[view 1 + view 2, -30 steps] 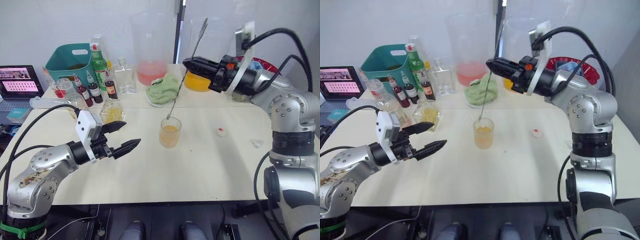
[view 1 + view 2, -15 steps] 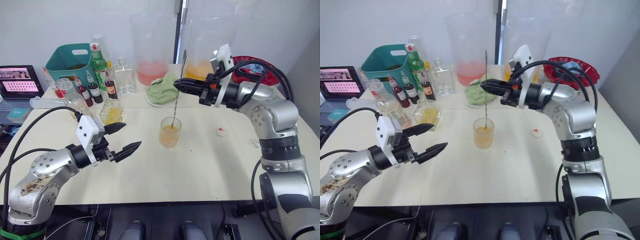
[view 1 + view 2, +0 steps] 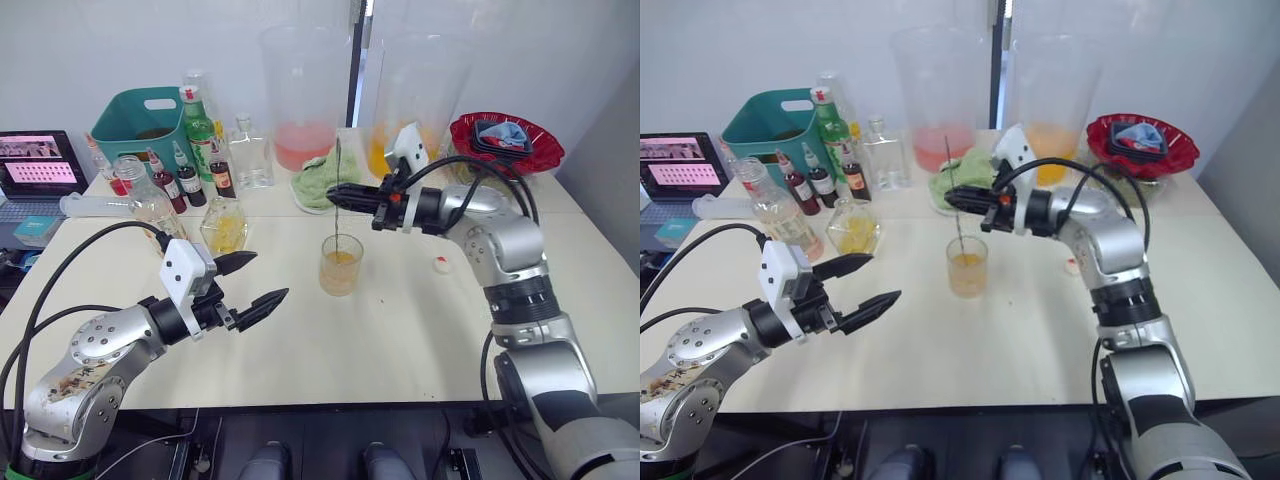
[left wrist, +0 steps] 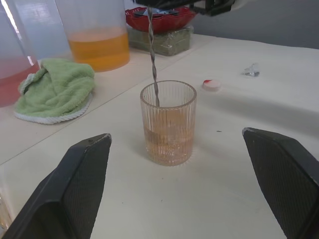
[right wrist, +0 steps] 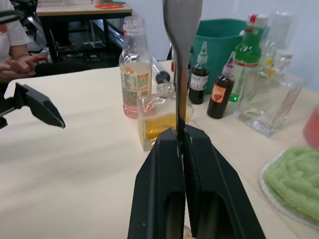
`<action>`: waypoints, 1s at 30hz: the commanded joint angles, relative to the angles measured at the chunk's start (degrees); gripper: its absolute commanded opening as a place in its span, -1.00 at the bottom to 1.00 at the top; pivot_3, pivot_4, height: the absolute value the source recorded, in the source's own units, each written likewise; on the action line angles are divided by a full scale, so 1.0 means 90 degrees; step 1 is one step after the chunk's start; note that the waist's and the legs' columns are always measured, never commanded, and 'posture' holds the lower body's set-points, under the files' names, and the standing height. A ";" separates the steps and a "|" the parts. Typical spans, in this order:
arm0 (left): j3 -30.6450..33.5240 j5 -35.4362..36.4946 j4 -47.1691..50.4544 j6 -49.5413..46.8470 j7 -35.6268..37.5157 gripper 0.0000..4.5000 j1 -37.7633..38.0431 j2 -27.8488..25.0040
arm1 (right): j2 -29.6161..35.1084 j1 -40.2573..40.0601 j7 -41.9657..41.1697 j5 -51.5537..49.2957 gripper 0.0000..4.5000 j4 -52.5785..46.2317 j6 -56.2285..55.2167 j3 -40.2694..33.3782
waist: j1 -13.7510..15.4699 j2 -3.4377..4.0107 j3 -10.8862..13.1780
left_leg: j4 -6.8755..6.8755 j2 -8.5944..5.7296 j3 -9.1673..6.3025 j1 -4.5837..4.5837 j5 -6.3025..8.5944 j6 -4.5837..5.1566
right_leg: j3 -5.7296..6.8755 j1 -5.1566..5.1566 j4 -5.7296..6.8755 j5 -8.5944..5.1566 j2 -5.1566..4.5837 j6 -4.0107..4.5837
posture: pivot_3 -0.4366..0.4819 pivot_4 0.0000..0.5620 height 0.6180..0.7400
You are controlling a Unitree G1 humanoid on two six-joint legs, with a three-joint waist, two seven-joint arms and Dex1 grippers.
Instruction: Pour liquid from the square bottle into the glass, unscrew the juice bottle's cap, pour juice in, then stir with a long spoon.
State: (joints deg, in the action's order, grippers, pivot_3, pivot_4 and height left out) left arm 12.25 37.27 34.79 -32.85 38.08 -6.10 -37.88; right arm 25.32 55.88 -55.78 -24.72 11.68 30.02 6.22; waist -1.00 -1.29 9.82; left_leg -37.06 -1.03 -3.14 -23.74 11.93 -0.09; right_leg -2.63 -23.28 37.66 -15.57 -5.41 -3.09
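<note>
Reaching leftward, right tool [image 3: 334,191] holds long spoon [image 3: 337,190] upright in glass [image 3: 341,264].

Silver-grey metal arms with rounded joint housings, black wrist sections, and loose black cables looped along them. Left end effector [image 3: 250,282] and right end effector [image 3: 335,193]: black pointed fingers, white camera box on each wrist.

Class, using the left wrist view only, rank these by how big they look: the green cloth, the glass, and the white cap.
1. The green cloth looks largest.
2. The glass looks about as large as the cloth, but it stands nearer the camera, so their order is unsure.
3. The cap is clearly smallest.
</note>
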 commanded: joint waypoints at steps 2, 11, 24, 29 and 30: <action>-0.0061 -0.0035 0.0276 0.0111 -0.0091 0.98 0.0030 0.0026 | -0.0054 0.0096 -0.0141 -0.0028 -1.00 -0.0207 -0.0094 -0.0111 | 0.0013 0.0000 0.0000 | 0.0000 -0.0001 -0.0002 0.0000 0.0000 0.0000 | 0.0000 0.0001 0.0000 0.0000 -0.0001 0.0000 | -0.05 -0.47 1.00; -0.0224 -0.0130 0.0214 0.0190 -0.0086 0.98 0.0013 0.0055 | 0.0259 0.0086 -0.0679 -0.0188 -1.00 -0.0724 0.0513 0.0005 | 0.0009 0.0000 0.0000 | 0.0000 0.0000 -0.0004 0.0000 0.0000 0.0000 | 0.0001 0.0000 -0.0001 0.0000 0.0000 0.0000 | -0.05 -0.47 1.00; -0.0372 -0.0257 0.0053 0.0242 0.0014 0.98 -0.0189 0.0059 | 0.0944 0.0228 -0.1015 0.0216 -1.00 -0.0831 0.0543 0.0078 | 0.0019 0.0000 0.0000 | 0.0000 -0.0001 0.0001 0.0000 0.0000 0.0000 | 0.0001 0.0001 -0.0003 0.0000 0.0000 0.0000 | -0.05 -0.47 1.00; -0.0400 -0.0296 0.0035 0.0242 0.0056 0.98 -0.0234 0.0065 | 0.0749 0.0224 -0.0810 0.0383 -1.00 -0.0590 0.0244 0.0022 | 0.0008 0.0000 0.0000 | 0.0000 -0.0001 0.0003 0.0000 0.0000 0.0000 | 0.0001 0.0000 -0.0002 0.0000 0.0001 0.0000 | -0.05 -0.47 1.00; -0.0403 -0.0306 0.0020 0.0243 0.0078 0.98 -0.0251 0.0053 | 0.0689 0.0226 -0.0766 0.0416 -1.00 -0.0539 0.0170 0.0031 | 0.0008 0.0000 0.0000 | 0.0000 0.0000 0.0002 0.0000 0.0000 0.0000 | 0.0002 0.0001 -0.0002 0.0000 0.0001 0.0000 | -0.05 -0.47 1.00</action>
State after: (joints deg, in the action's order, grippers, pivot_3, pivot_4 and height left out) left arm 8.52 34.51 34.23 -32.39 38.32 -7.32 -37.31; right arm 32.12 56.07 -63.44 -21.45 6.92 33.70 7.53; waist -0.93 -1.29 9.83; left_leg -37.05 -1.03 -3.12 -23.74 11.93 -0.09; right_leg -2.62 -23.28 37.64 -15.57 -5.39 -3.08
